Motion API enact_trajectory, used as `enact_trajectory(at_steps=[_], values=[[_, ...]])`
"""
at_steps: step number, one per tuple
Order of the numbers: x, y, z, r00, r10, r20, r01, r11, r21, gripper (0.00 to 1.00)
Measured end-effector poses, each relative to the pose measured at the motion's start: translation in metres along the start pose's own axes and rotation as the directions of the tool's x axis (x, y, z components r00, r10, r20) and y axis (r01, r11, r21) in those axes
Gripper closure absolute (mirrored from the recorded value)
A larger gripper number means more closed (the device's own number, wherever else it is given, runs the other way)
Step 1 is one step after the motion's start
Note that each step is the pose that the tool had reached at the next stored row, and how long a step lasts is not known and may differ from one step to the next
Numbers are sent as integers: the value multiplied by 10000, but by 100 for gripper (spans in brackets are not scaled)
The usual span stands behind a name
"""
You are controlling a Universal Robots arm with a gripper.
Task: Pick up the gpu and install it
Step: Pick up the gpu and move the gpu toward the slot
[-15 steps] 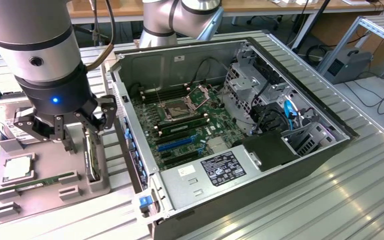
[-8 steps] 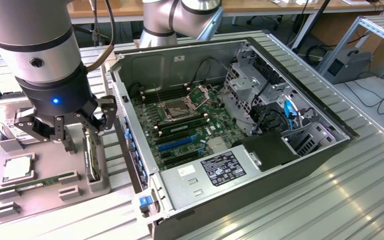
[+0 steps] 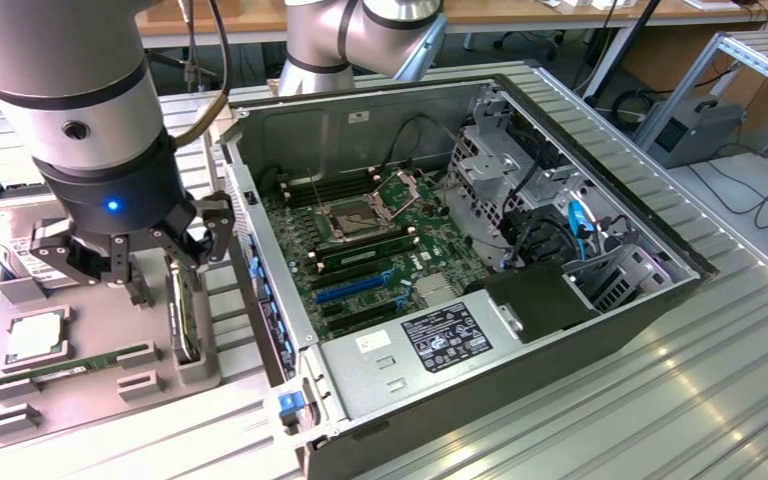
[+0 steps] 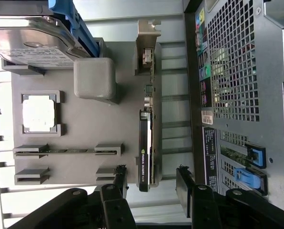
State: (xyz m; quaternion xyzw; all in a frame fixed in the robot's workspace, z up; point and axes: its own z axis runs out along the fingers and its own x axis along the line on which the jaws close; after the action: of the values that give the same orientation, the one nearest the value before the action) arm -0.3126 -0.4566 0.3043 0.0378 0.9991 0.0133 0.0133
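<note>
The gpu stands on its long edge in a slot of the grey parts tray, a thin black card with a silver bracket at its far end. In the exterior view the gpu sits at the tray's side nearest the computer case. My gripper hangs over the card's non-bracket end, open, one finger on each side of it with a gap to both faces. From outside, the gripper is low over the tray, holding nothing.
On the tray lie a hard drive, a CPU and a RAM stick. The open computer case lies just to the exterior view's right, its motherboard and blue expansion slots exposed.
</note>
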Motion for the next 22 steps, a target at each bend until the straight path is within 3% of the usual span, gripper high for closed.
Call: enact_trajectory(at_steps=[22], values=[[1,-1,57,10000,0,1,0,10000,-1,46]])
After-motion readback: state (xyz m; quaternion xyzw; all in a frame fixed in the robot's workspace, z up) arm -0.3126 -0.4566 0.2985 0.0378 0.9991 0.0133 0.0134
